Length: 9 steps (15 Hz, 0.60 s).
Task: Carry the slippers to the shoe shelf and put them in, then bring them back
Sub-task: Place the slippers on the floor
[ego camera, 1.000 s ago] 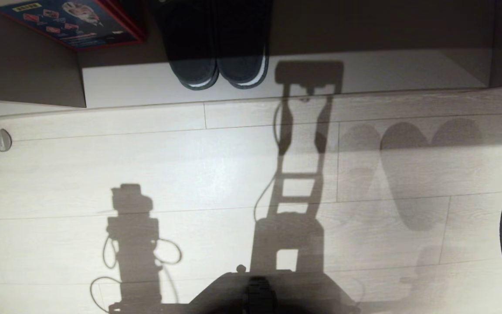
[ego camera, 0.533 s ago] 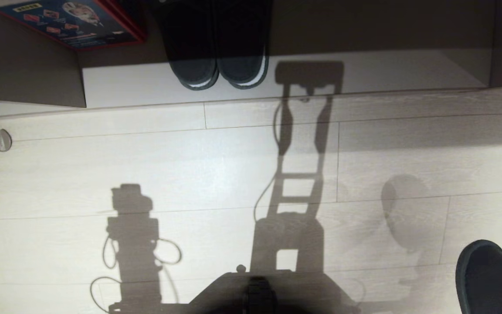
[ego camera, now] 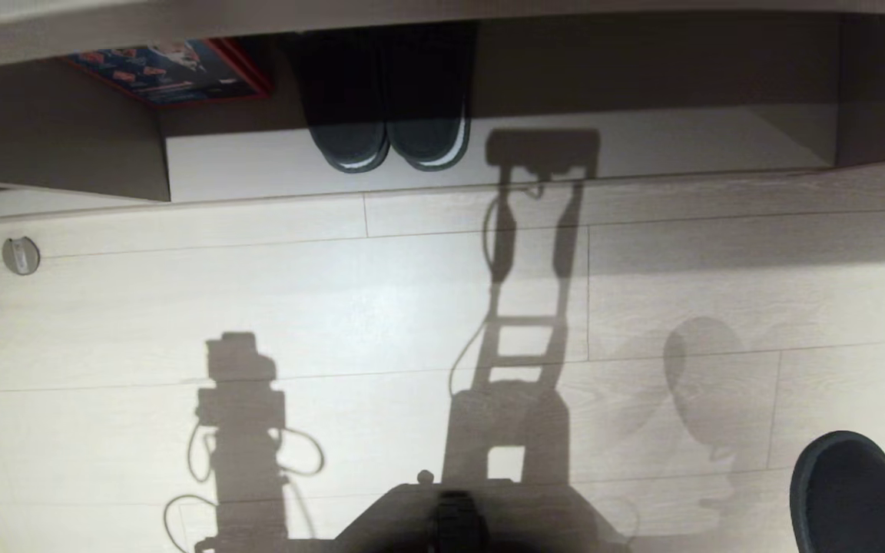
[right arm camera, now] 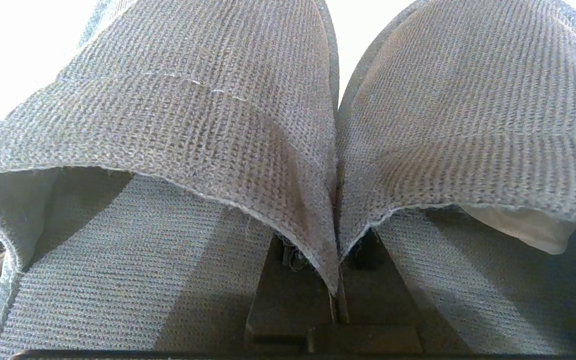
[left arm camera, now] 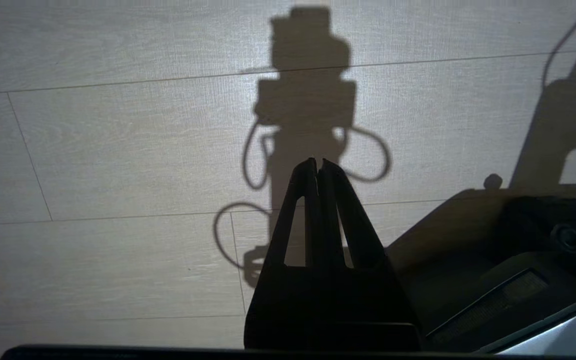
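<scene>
Between the slippers [right arm camera: 288,150], the right claw [right arm camera: 337,295] pinches their touching inner edges tight.

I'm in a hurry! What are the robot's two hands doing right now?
Left end effector: closed, empty, over the floor.
Right end effector: closed, pinching the slippers by their inner edges.

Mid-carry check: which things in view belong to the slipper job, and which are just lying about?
Job:
- slippers, pinched at their inner edges by the right gripper
- shoe shelf

Lying about:
- white-striped slippers in the shelf
- red-edged box
- round floor fitting
</scene>
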Motion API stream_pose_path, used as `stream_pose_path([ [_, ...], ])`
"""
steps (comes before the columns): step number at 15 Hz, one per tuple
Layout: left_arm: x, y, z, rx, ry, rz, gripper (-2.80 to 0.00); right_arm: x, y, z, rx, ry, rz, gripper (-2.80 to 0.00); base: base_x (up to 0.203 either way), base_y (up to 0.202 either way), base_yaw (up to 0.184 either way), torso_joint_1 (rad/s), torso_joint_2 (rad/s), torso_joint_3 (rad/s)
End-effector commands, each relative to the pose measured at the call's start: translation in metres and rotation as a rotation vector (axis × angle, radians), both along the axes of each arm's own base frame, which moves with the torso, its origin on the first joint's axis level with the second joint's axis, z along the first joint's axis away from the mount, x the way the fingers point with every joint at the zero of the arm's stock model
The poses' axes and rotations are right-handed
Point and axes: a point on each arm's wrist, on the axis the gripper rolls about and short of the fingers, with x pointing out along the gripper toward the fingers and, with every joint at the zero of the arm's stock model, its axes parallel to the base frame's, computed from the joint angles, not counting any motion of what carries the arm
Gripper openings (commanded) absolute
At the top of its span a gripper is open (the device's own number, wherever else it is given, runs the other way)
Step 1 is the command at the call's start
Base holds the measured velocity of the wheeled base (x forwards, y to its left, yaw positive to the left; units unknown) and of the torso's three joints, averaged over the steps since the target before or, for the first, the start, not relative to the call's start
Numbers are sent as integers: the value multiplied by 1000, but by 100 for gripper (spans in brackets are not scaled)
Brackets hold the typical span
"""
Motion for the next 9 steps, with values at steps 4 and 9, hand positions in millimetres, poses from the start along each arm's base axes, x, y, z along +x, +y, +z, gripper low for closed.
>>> stream_pose_path([
  [4, 0, 0, 0, 0, 0, 1, -280, 0, 0, 0, -2, 4, 1, -280, 0, 0, 0, 3, 2, 203],
  [9, 0, 0, 0, -2, 0, 0, -280, 0, 0, 0, -6, 6, 1, -280, 0, 0, 0, 0, 2, 200],
])
